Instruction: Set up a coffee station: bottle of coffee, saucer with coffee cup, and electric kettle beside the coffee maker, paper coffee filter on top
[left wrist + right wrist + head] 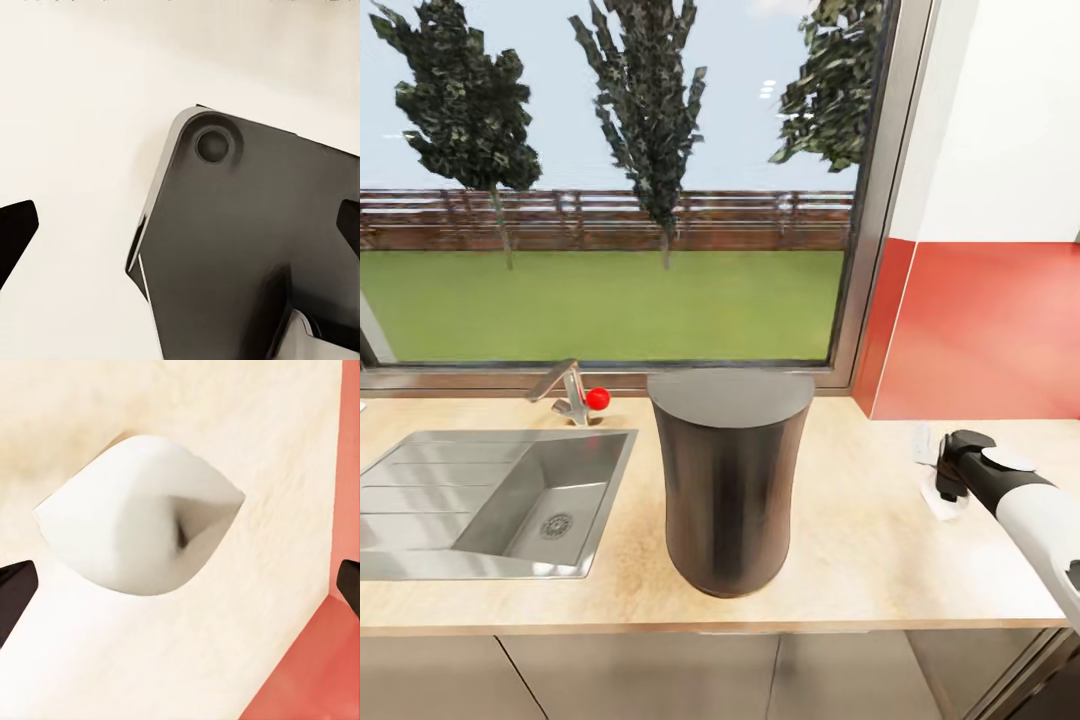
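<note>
The coffee maker [730, 480], a tall dark grey cylinder, stands upright in the middle of the kitchen countertop [860, 560]. At the right end of the worktop lies a white, folded paper coffee filter [139, 521], partly showing under my wrist [928, 447]. My right gripper [950, 485] hangs just above it, pointing down, open, with its dark fingertips [15, 589] wide to either side of the filter and nothing held. My left gripper [180, 229] is open too, over a dark grey part of my own body [247, 247].
A steel sink [490, 505] with a faucet [565, 390] and a red knob [597, 398] is set into the counter left of the coffee maker. A large window [610, 180] runs behind. A red wall panel [980, 330] bounds the counter's right end.
</note>
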